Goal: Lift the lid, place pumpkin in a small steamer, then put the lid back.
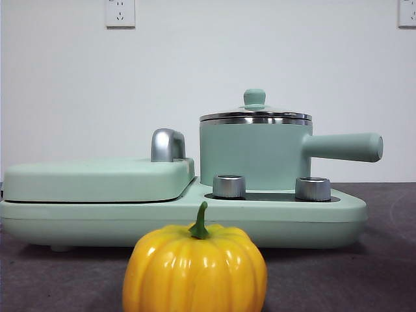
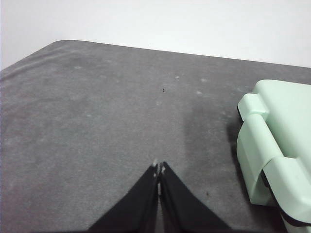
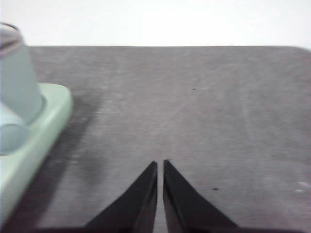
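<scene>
The yellow-orange pumpkin (image 1: pixel 195 266) with a green stem sits on the grey table at the near front. Behind it the small steamer (image 1: pixel 255 155), a mint-green pot with a long side handle (image 1: pixel 343 146), stands on the right of the wide base. The lid (image 1: pixel 255 114) with its mint-green knob rests on the pot. The pot also shows in the right wrist view (image 3: pixel 17 73). My left gripper (image 2: pixel 159 168) is shut and empty over bare table left of the base. My right gripper (image 3: pixel 160 164) is shut and empty over bare table right of the base. Neither shows in the front view.
The wide low base (image 1: pixel 325 218) carries two silver knobs (image 1: pixel 229 186) and a flat mint-green cover (image 1: pixel 97 179) with a chrome handle (image 1: pixel 168 144) on its left. Its corner shows in the left wrist view (image 2: pixel 274 145). A white wall stands behind.
</scene>
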Tool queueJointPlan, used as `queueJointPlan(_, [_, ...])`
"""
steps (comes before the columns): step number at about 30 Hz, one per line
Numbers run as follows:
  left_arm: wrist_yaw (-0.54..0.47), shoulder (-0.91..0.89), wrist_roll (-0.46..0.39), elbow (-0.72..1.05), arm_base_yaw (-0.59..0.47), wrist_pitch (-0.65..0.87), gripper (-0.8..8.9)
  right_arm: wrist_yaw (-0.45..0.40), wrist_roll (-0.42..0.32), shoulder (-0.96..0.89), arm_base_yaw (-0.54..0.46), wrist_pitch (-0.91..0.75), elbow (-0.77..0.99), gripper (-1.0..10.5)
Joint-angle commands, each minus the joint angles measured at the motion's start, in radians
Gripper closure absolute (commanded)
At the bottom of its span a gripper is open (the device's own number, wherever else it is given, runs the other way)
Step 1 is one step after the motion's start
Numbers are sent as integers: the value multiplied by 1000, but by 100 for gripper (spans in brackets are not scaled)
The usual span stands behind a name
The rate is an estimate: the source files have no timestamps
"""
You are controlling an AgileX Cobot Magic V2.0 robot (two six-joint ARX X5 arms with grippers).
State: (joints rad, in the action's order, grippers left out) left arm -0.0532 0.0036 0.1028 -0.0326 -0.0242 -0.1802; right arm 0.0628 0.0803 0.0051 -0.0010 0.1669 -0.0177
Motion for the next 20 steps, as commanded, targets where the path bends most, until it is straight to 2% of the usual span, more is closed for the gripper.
queueJointPlan(1, [-1,0,31,19,-2,4,807,44,113,-2,-2,-14,4,928])
queueJointPlan(5, [38,2,137,8,0,-1,807,156,223,-1,1,-11,-20,932])
queueJointPlan(8, [81,19,195,-26,16,-18,805,180,281,0,7,14,-64,932])
queueJointPlan(12, [99,82,204,-91,60,-19,805,216,336,13,23,40,-144,932])
queueJointPlan(16, [113,180,204,-169,111,-17,805,264,337,64,39,108,-256,933])
queueJointPlan(20, [171,320,201,-283,165,-21,805,319,285,149,46,238,-402,932])
